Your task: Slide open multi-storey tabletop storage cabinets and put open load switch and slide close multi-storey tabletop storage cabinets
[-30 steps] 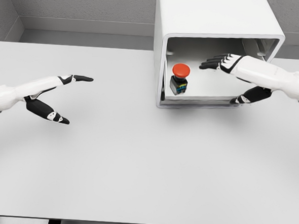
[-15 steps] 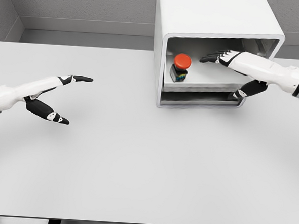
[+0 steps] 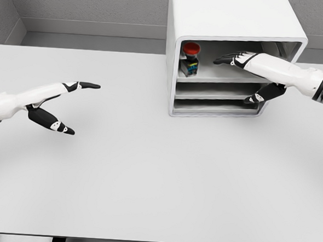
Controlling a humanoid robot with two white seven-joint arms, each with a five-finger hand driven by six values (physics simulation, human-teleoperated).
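While the top drawer (image 3: pixel 219 75) sits nearly flush inside the cabinet (image 3: pixel 233 26) at the upper right of the frame, the right hand (image 3: pixel 247 61) lies flat across it, fingers stretched toward the left, thumb hanging below by the lower drawer fronts. It grips nothing; palm and fingers look placed to push the drawer in, not to hold anything. Switch (image 3: pixel 190 58) with the red button top stands upright at the left end of that drawer, close to the cabinet's left wall, apart from the fingertips, so the hand has room to press without knocking it. Two lower drawers (image 3: pixel 215 99) look shut. Left hand (image 3: pixel 56 101) hovers over the desk (image 3: pixel 147 180) at the left of the frame, fingers spread open, holding nothing, parked well away from the cabinet, likely just idle. Judging by this, the switch is already stowed and closing is almost done; a short push remains. Risk: the switch tipping if the drawer stops hard.
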